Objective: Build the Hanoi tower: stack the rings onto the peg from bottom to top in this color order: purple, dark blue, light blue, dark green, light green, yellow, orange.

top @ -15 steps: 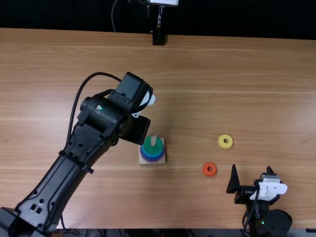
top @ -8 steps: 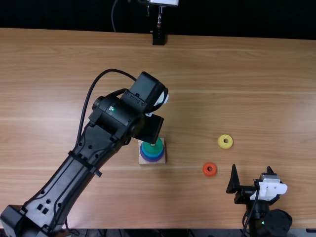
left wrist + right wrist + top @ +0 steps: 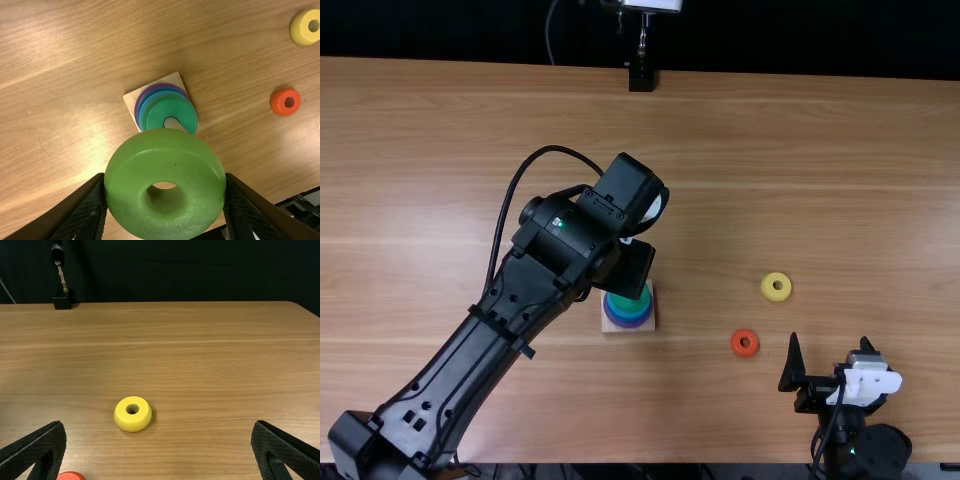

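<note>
Purple ring, blue ring and dark green ring are being held on peg near left fingers; light green ring is being gripped there. Yellow ring, orange ring: being logged as unstacked, ahead of parted right fingers.

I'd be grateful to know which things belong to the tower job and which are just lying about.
Tower job:
- light green ring in left tool
- peg
- wooden base
- stacked rings
- yellow ring
- orange ring

Lying about:
- black stand at the table's far edge
</note>
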`<action>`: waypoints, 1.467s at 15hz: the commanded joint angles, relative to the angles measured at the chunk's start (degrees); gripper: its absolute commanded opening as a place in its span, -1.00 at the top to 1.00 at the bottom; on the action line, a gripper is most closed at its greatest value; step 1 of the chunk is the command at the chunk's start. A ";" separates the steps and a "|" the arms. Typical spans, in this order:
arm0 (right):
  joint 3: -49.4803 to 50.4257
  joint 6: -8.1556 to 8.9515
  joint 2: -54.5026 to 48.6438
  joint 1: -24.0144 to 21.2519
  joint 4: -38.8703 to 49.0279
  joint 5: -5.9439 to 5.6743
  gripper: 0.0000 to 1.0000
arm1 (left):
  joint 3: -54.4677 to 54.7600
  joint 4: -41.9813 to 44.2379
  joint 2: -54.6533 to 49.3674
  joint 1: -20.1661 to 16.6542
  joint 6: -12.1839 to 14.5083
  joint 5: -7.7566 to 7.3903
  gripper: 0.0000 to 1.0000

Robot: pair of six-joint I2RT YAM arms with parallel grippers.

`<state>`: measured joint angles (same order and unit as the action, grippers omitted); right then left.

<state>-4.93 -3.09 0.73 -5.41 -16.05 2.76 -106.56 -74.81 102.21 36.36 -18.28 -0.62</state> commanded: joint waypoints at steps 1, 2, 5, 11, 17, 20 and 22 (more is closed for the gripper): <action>4.05 -0.18 -0.73 -0.39 -4.47 -0.23 -1.00 | -1.72 -0.08 0.79 1.35 -0.70 -0.54 1.00; 4.05 -0.18 -0.73 -0.39 -4.47 -0.23 -1.00 | -1.72 -0.08 0.79 1.52 -0.70 -0.54 1.00; 4.05 -0.18 -0.73 -0.39 -4.47 -0.23 -1.00 | -1.81 -0.08 2.29 2.49 -0.91 -0.54 1.00; 4.05 -0.18 -0.73 -0.39 -4.47 -0.34 -1.00 | -1.89 0.03 3.61 3.10 -0.91 -0.54 1.00; 4.05 -0.18 -0.73 -0.39 -4.47 -0.34 -1.00 | -1.72 0.24 4.75 3.10 -0.91 -0.64 1.00; 4.05 -0.18 -0.73 -0.39 -4.47 -0.23 -1.00 | -1.81 0.34 4.84 3.19 -0.70 -0.75 0.96; 4.05 -0.07 -0.73 -0.39 -4.47 -0.23 -1.00 | -1.81 0.87 5.10 3.10 -0.70 -0.64 -0.41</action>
<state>-4.93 -3.11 0.73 -5.41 -16.08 2.74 -106.56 -74.08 106.41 38.68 -18.41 -0.86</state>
